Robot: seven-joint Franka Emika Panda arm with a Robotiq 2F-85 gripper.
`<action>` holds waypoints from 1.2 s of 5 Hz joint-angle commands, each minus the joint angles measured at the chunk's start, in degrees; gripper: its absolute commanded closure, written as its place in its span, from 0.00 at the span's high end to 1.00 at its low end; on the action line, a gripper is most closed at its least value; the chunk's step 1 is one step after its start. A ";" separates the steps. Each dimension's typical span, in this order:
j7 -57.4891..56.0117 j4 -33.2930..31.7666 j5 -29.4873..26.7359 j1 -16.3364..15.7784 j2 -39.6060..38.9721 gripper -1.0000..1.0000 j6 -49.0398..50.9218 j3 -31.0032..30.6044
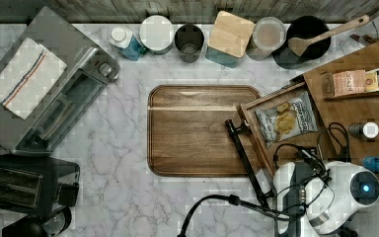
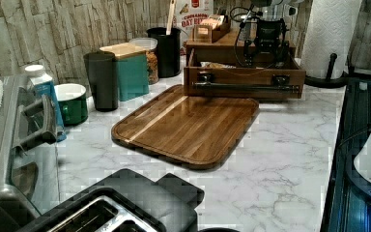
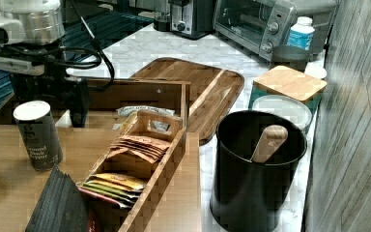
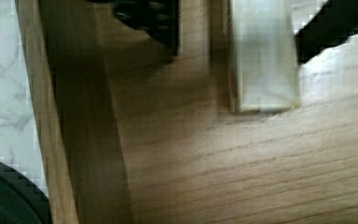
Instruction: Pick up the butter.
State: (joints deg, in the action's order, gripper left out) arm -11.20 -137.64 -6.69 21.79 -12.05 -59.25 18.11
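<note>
The gripper is down inside the open drawer, fingers spread apart with the butter lying between them on the wood floor. It looks closer to one finger than the other, so I'd nudge sideways to center it, drop a touch lower, then squeeze across the narrow sides and lift straight up, clear of the drawer wall.

In the wrist view, the pale cream-yellow rectangular butter stick runs off the picture's edge, so its full length stays unseen, and the black gripper fingers are cropped there too. In the top view, the white robot arm hides the wooden drawer's near end.
</note>
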 commanded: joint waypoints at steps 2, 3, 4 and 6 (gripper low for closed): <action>-1.81 1.23 -4.33 0.99 -0.39 0.00 4.70 -2.74; 7.51 -0.35 5.33 -3.38 4.89 0.00 4.53 -0.03; 10.44 2.90 12.54 -4.60 8.10 0.00 8.42 0.75; 16.02 10.44 19.97 -5.70 12.41 0.00 10.59 -0.76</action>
State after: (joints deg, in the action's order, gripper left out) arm 0.31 -135.52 7.95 17.09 -6.25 -47.28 19.08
